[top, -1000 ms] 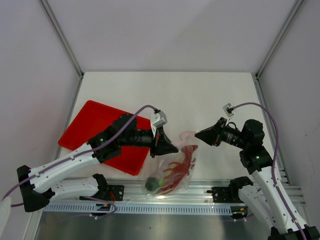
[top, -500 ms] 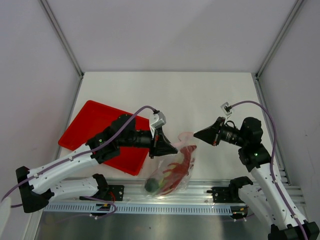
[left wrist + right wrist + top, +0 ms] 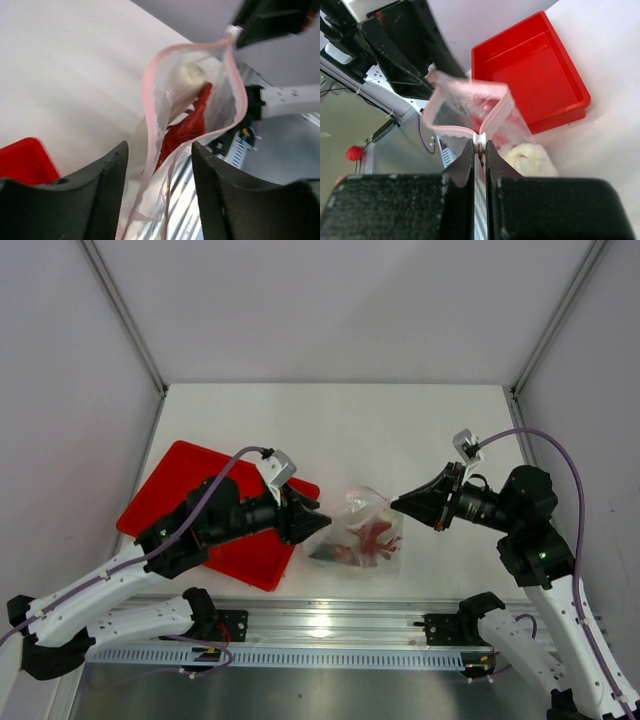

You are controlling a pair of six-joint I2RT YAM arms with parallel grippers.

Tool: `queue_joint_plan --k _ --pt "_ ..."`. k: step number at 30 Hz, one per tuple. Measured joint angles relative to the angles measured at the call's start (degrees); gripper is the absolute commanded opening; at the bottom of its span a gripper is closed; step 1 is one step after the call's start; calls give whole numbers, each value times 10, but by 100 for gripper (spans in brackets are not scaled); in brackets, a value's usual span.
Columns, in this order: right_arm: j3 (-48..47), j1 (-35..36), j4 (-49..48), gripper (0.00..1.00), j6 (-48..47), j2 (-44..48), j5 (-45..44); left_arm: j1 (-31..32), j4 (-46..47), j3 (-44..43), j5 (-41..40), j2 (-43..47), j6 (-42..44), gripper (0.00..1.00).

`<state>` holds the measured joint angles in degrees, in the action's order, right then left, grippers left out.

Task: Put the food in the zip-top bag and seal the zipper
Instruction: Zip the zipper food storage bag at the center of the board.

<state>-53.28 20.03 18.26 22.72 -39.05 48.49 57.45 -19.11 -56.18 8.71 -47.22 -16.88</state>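
Left wrist view gives me the plainest read: the bag [image 3: 220,115] gapes toward the camera and its zipper [image 3: 145,87] stands open in a wide pink loop. The lobster [image 3: 192,122] and a pale, bun-like food are inside; I cannot pick out the fruit for certain. My left gripper [image 3: 159,165] is released, jaws apart, with the bag's near edge lying in the gap but not pinched. The right gripper [image 3: 480,147] is clenched on the small white tab [image 3: 480,137] at the far end of the zipper. From above, the bag sits between the two grippers, high over the desk [image 3: 400,430] and just right of the tray [image 3: 180,490]. I judge the loading about done and the sealing not yet done. To seal it well, I would hold the right grip as the anchor and put the left jaws squarely across both strips at the near end. The two pink edges need to lie flat together before I clamp. Then I would draw along the strip with the bag taut, not slack. I would keep the bun-like food below the mouth, or the seal may stop short there.
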Motion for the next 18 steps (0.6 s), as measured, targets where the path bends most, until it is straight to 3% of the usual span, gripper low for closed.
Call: queue_joint_plan --k 3,8,12,18 --pt "-10 6 14 0 -10 0 0 0 -38 -29 -79 -7 5 76" --pt "-28 20 50 0 -25 -7 0 0 -55 -82 -128 -18 10 90" --pt "-42 33 73 0 -38 -12 0 8 -27 -116 -71 -43 44 100" --pt "-47 49 96 0 -54 -15 0 56 -21 -184 52 -127 152 99"
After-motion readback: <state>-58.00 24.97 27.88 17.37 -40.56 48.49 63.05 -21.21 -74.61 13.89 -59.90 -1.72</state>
